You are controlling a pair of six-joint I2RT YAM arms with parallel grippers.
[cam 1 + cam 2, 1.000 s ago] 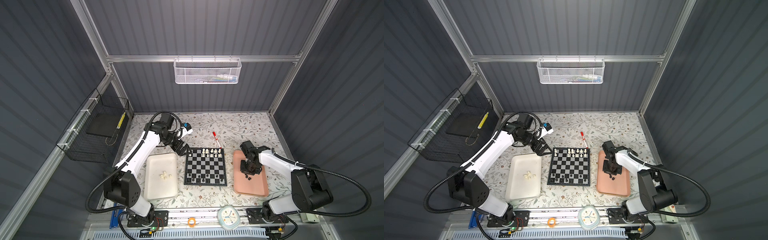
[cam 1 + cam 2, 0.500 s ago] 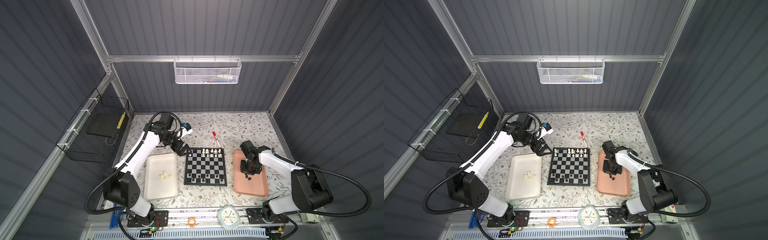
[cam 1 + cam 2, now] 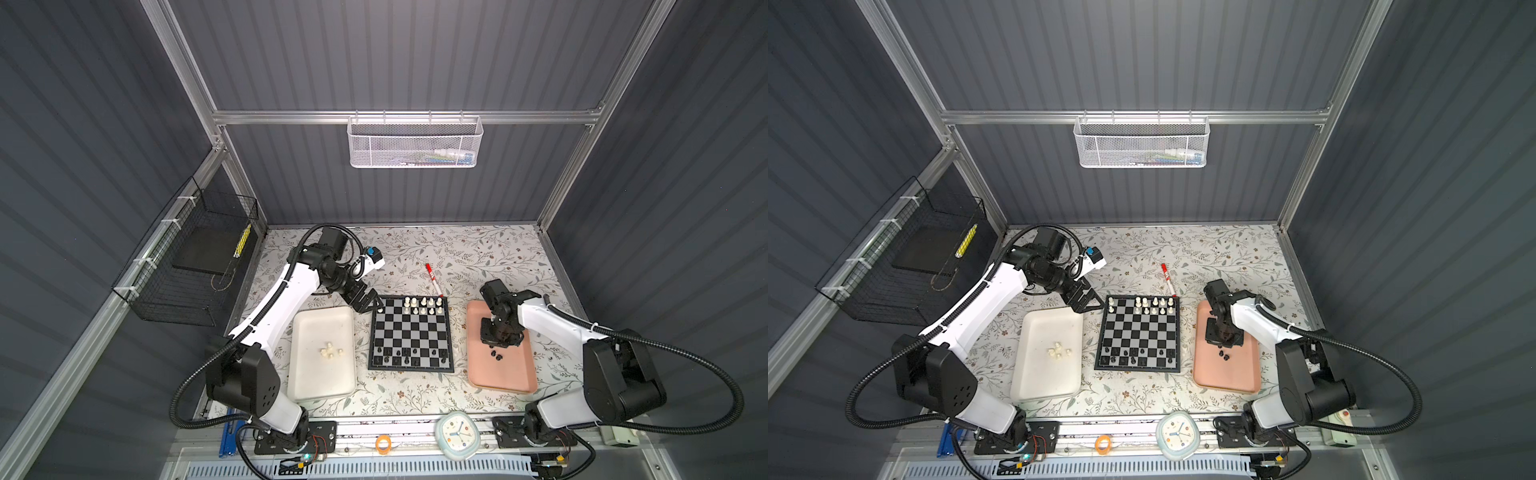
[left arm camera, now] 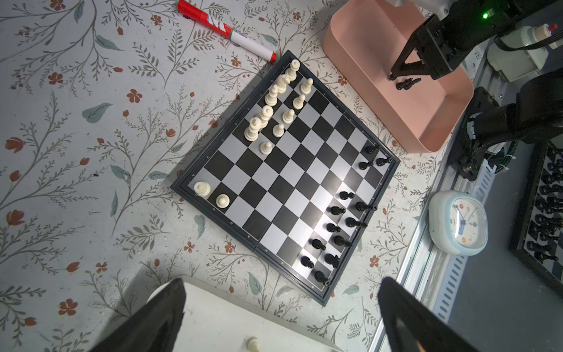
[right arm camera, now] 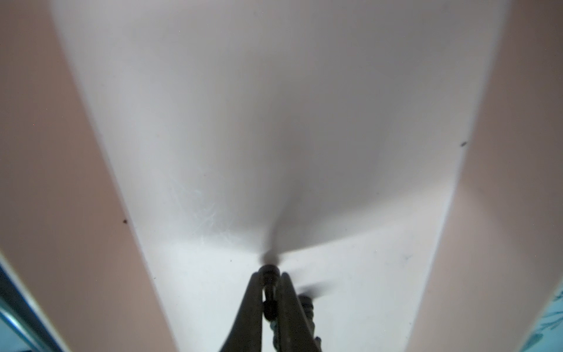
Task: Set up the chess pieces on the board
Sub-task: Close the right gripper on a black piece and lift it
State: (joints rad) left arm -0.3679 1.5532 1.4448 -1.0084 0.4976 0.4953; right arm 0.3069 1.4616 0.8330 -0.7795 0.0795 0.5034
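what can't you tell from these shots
Type of black piece in right gripper: blurred in right wrist view, hidden under the arm in both top views.
White tray: mostly cut off by left wrist view's edge.
White mesh basket contents: too small in both top views.

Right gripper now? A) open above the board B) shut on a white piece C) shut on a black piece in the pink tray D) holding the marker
C: the right gripper is pinched shut on a black chess piece inside the pink tray.
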